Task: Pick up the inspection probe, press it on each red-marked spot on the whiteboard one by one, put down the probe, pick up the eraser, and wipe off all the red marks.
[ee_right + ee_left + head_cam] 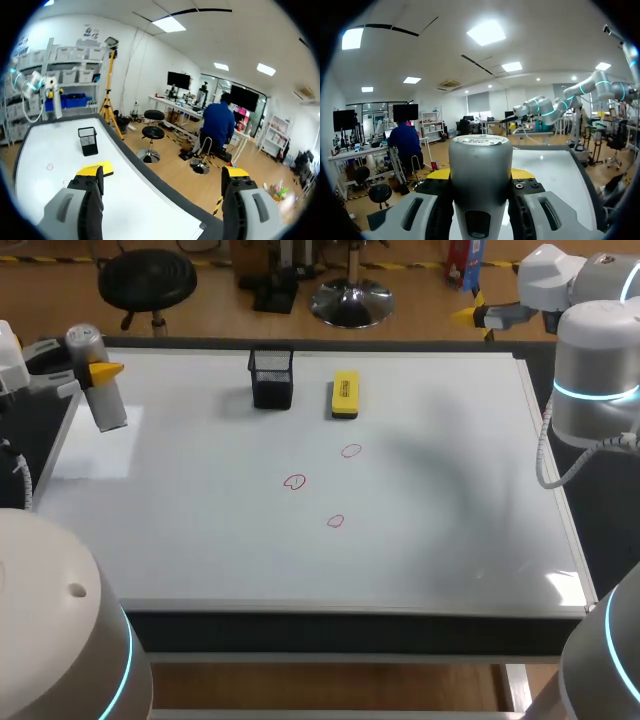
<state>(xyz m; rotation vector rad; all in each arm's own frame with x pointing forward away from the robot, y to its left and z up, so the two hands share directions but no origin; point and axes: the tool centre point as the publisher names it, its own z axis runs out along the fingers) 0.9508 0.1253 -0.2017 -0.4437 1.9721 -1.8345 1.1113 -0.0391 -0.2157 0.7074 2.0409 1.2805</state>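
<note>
1. Head view: The whiteboard (200, 540) covers the table. My left gripper (98, 370) is at the board's left edge. It holds the gray probe (108, 410), which is up off the board and leans a little. Three red marks (293, 482) sit near the middle of the board, apart from each other. The yellow eraser (345, 395) lies flat at the far side, just beside a black mesh cup (271, 380). My right gripper (478, 313) is up in the air past the far right corner, with nothing in it.
2. Left wrist view: The probe stands right between the two fingers (540, 215). Both fingers press on its sides and hold it tight. A yellow tip peeks out on each side of it. The board lies ahead, beyond the probe.
3. Right wrist view: The two fingers (80, 205) stand wide apart with nothing between them. The board lies below and to the left. The eraser is just ahead of one finger and the cup is farther on. The left gripper with the probe shows at the far end of the board.
</note>
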